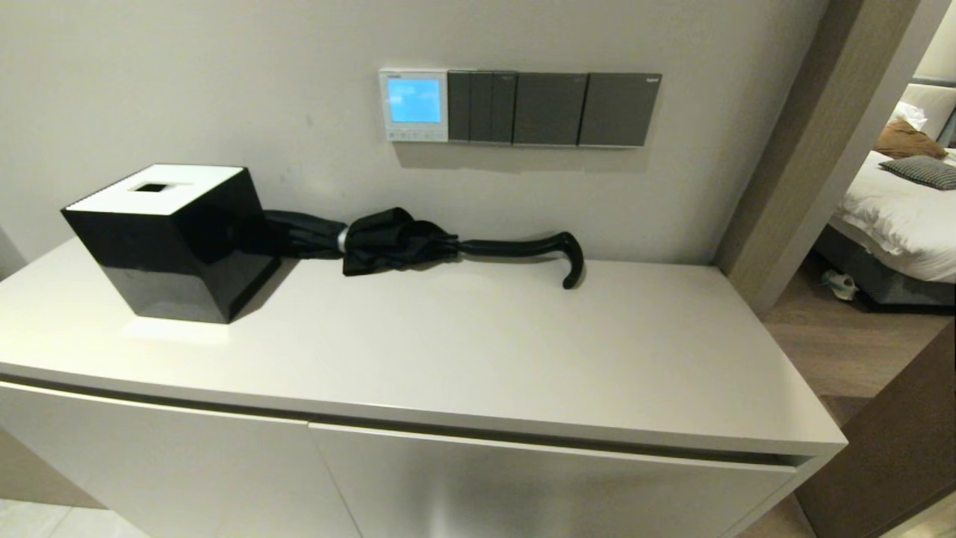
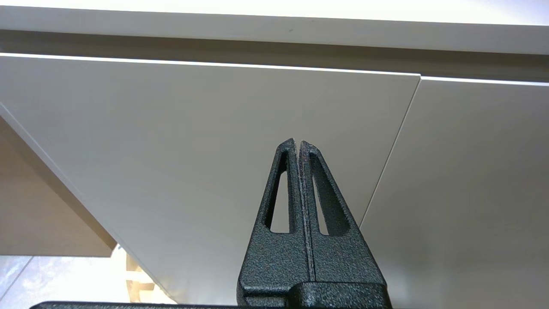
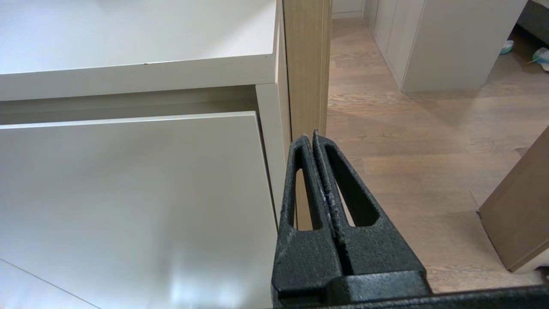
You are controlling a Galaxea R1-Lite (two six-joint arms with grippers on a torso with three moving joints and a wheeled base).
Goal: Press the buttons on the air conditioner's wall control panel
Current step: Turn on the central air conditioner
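The air conditioner's wall control panel (image 1: 414,104), white-framed with a lit light-blue screen, hangs on the wall above the cabinet, left of the dark switch plates. The buttons (image 1: 413,135) form a row of tiny pale keys along its lower edge. Neither gripper shows in the head view. My left gripper (image 2: 297,142) is shut and empty, low in front of the cabinet doors. My right gripper (image 3: 312,136) is shut and empty, low beside the cabinet's right front corner.
Three dark grey switch plates (image 1: 549,109) sit right of the panel. On the white cabinet top (image 1: 478,351) stand a black tissue box (image 1: 175,239) at the left and a folded black umbrella (image 1: 418,243) along the wall. A wooden door frame (image 1: 806,149) rises at the right.
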